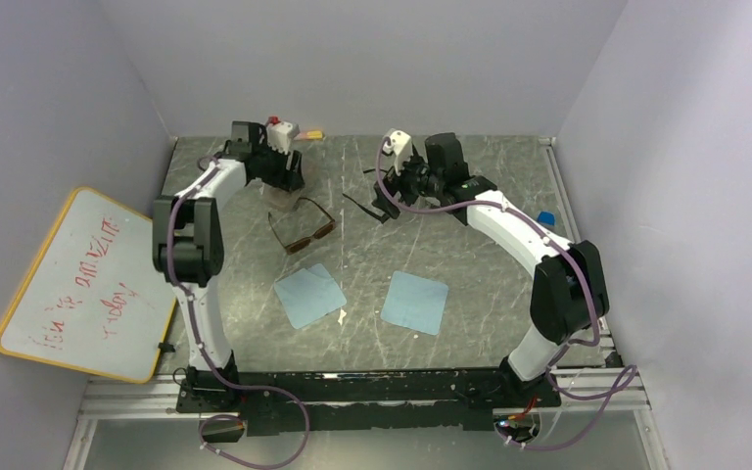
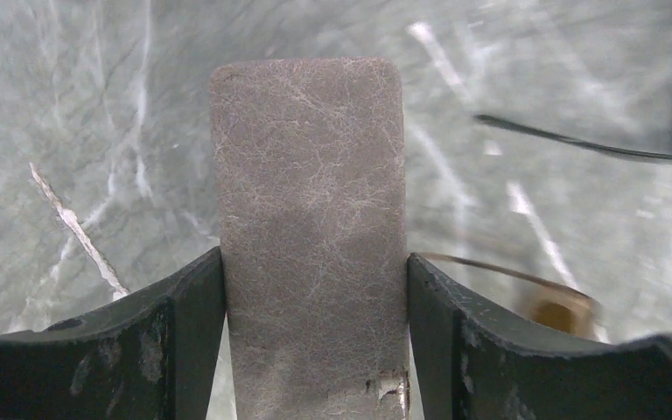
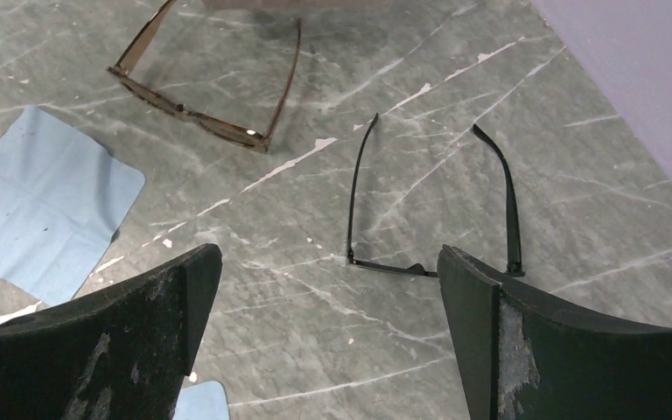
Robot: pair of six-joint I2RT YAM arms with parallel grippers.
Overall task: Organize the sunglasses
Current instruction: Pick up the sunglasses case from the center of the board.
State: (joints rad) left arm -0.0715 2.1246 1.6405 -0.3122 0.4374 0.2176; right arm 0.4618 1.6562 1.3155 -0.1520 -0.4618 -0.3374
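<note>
The right gripper (image 3: pixel 325 262) is hovering spread over the black sunglasses (image 3: pixel 383 266) toward the bench's far edge, temples stretching away from it (the left gripper (image 2: pixel 315 258) is pinching a case (image 2: pixel 311 157)).

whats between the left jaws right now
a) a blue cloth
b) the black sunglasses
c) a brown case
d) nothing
C: the left wrist view shows the left gripper with its jaws pressed against both sides of a brown case.
</note>
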